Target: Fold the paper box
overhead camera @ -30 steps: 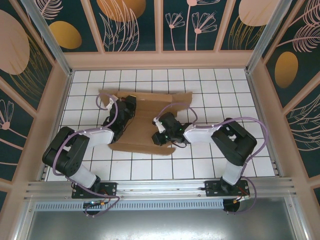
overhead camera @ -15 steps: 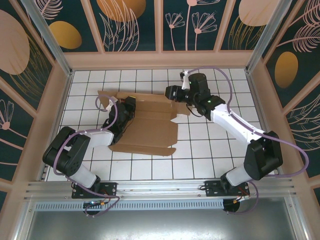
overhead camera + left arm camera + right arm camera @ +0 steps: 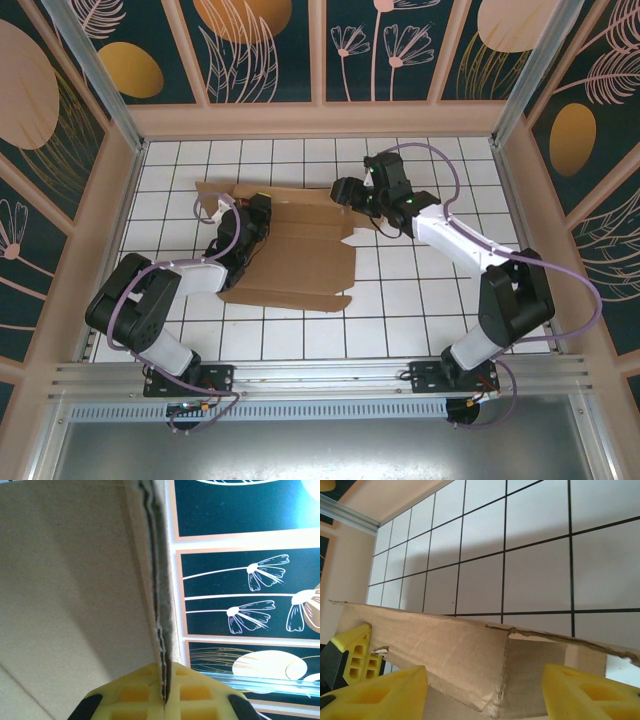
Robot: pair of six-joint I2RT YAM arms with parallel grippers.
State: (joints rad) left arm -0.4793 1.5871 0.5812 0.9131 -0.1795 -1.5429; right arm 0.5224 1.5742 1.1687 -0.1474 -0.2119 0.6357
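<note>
The left hand [image 3: 164, 702] is clamped on the paper box [image 3: 75, 580] wall, seemingly steadying it. The right hand [image 3: 482, 690] gapes, empty, around a raised flap, likely to fold it.

Paper box [image 3: 300, 250] plain brown. Table [image 3: 420, 310] white, black grid. Walls [image 3: 270, 50] dark teal, peach flowers, possibly gold ovals.

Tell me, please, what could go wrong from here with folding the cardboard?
1. The left gripper has its jaws shut on just a thin edge of the paper box; if the other arm pushes, the sheet may slip out or buckle.
2. The right gripper has open jaws either side of a raised flap whose rim looks ragged; a hard squeeze or pull may tear it.
</note>
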